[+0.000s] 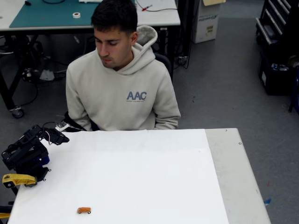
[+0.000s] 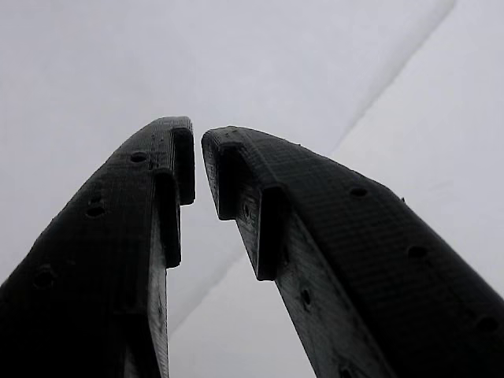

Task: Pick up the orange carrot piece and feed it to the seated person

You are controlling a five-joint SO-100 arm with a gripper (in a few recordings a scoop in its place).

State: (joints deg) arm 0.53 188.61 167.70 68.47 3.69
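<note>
In the fixed view the black arm [image 1: 28,151] sits folded at the far left edge of the white surface [image 1: 140,177], with a yellow part [image 1: 17,179] at its lower side. Its pincer can be made out there. In the wrist view the pincer [image 2: 197,161] points at pale, bare sheet; its 2 dark fingers [image 2: 315,236] stand nearly together at the tips, a thin gap between them, with nothing held.

Right of the arm and nearer the bottom edge of the fixed view, the carrot [image 1: 84,210] lies flat on the surface, small and orange, well apart from the arm and alone on the white sheet.

Further right and at the far side of the surface sits the person [image 1: 122,88], in a light grey hoodie with blue "AAC" lettering, head bowed toward the surface.

Right of the white sheet, a grey strip [image 1: 238,182] of the surface shows bare along its edge.
</note>
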